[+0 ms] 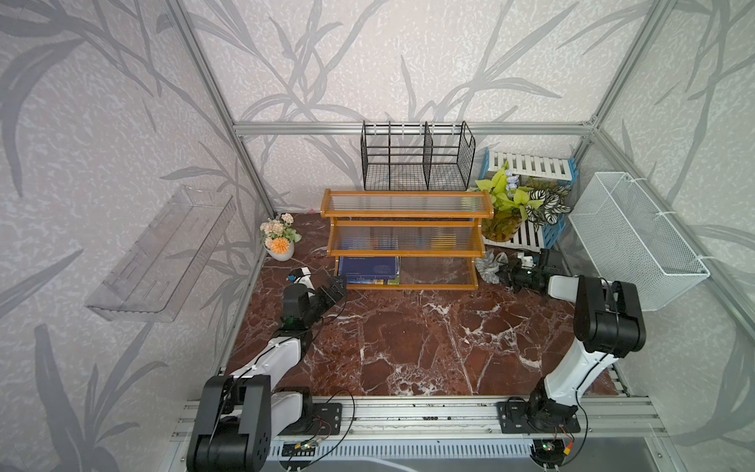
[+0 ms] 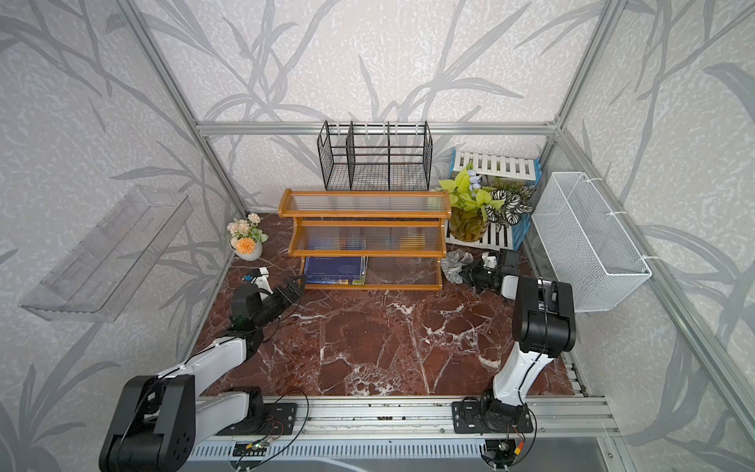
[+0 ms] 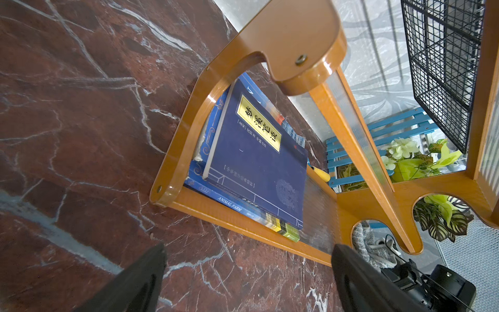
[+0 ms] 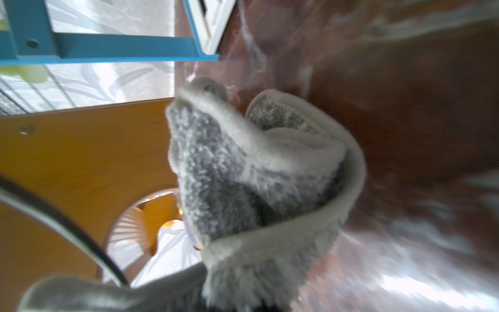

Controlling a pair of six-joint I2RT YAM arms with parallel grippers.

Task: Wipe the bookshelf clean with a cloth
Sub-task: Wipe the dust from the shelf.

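The bookshelf (image 1: 404, 223) (image 2: 367, 222), orange-brown wood with ribbed clear panels, stands at the back middle of the marble table. The grey cloth (image 1: 492, 267) (image 2: 455, 265) is bunched just off its right end, low over the table. My right gripper (image 1: 508, 274) (image 2: 470, 273) is shut on it. In the right wrist view the cloth (image 4: 243, 175) fills the middle and hides the fingertips, with the bookshelf side panel (image 4: 81, 151) beside it. My left gripper (image 1: 336, 288) (image 2: 295, 286) (image 3: 248, 251) hangs open and holds nothing, just off the bookshelf's lower left front corner (image 3: 243, 216).
Blue books (image 1: 367, 269) lie on the lowest tier. A flower vase (image 1: 280, 241) stands to the bookshelf's left and a black wire rack (image 1: 416, 159) behind it. At the right are a potted plant (image 1: 502, 220) on slatted crates and a white wire basket (image 1: 637, 237).
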